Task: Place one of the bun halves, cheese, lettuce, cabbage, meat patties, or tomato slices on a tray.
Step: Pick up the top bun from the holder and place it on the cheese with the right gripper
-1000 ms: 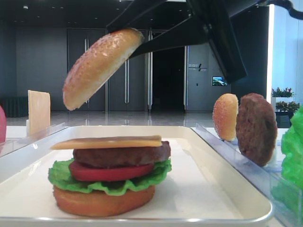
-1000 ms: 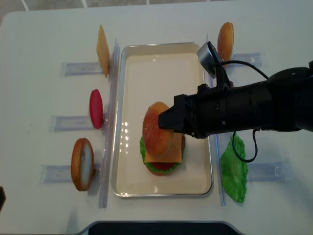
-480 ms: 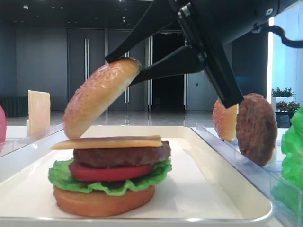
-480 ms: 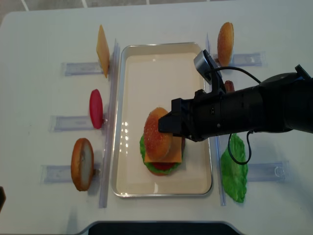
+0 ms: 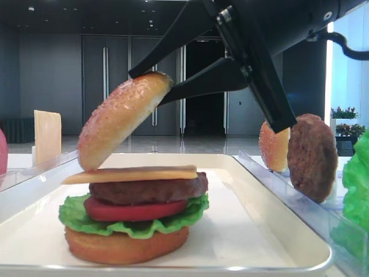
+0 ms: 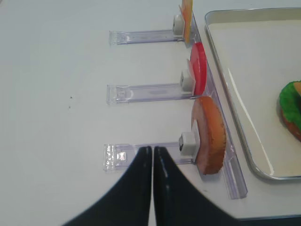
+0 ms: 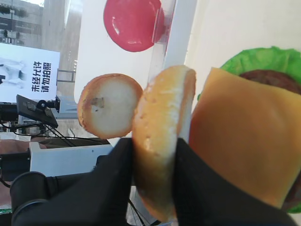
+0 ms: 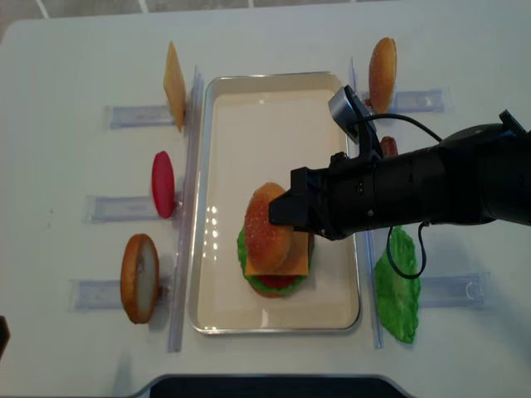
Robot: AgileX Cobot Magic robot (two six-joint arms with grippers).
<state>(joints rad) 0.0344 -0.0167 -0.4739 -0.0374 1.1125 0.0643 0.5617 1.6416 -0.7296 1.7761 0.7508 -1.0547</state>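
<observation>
The low side view shows what the overhead cannot: the seeded bun top point(image 5: 121, 118) hangs tilted, its lower edge touching or just above the left end of the cheese point(image 5: 131, 173), while its upper end is pinched by the right tool point(image 5: 155, 86). Beneath the cheese sit a meat patty point(image 5: 147, 189), a tomato slice point(image 5: 135, 210), lettuce point(image 5: 75, 214) and a flat bottom bun point(image 5: 124, 245), all stacked on the white tray point(image 5: 253, 231). From overhead, the dark right arm point(image 8: 431, 195) covers the tray's right rim and much of the right-hand racks; a spare bun point(image 8: 382, 73) and a loose lettuce leaf point(image 8: 397, 286) show around it. On the bench point(image 8: 75, 50) left of the tray, clear racks hold a cheese slice point(image 8: 174, 85), a red tomato disc point(image 8: 163, 184) and a bun half point(image 8: 139, 278) on edge. The left wrist view shows the left tool point(image 6: 152, 153) pressed together, empty, over the bench beside that bun half.
</observation>
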